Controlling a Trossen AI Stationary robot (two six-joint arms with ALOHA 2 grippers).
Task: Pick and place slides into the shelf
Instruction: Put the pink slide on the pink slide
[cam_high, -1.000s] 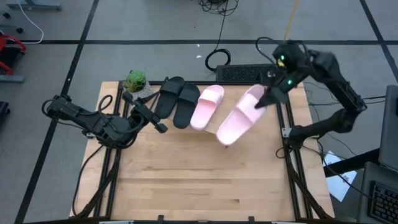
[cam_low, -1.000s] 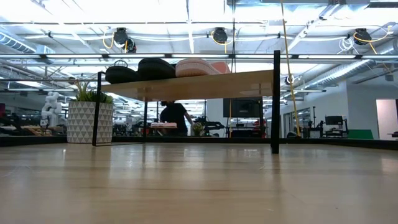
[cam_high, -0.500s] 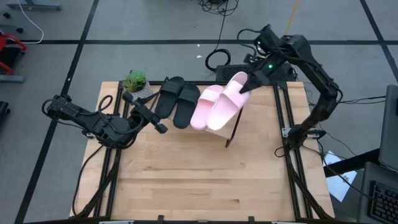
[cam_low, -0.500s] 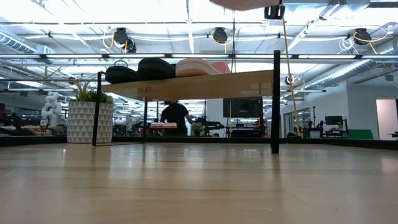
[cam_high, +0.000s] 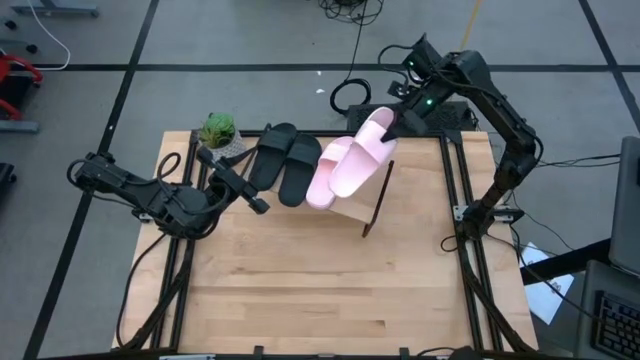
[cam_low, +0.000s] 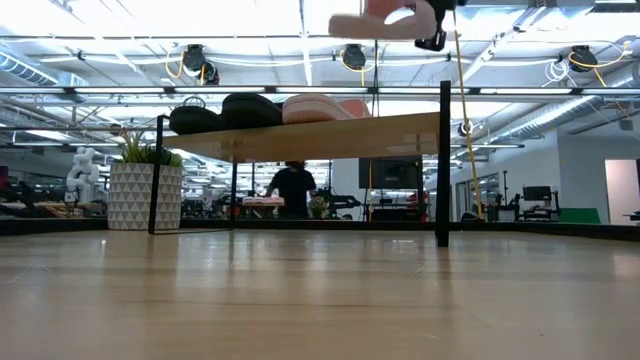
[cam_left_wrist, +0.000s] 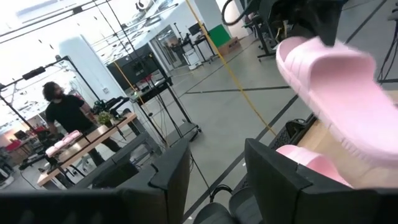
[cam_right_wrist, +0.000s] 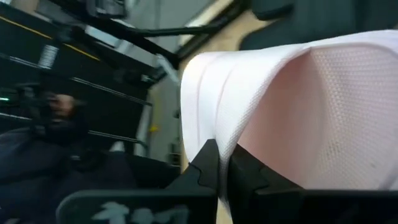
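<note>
A pale wooden tabletop (cam_high: 320, 280) fills centre frame on a grey workshop floor; no writing is legible. At upper right, the right gripper (cam_high: 393, 127), clamped on a pink slide (cam_high: 360, 155), holds it above the shelf (cam_low: 330, 135) beside three shelved slides (cam_high: 300, 165); the left gripper (cam_high: 250, 196) rests part open and empty at left.

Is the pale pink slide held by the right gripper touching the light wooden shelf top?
Apart. The low view shows the held pink slide, in the right gripper, well above the shelf top, with open room between them.
</note>
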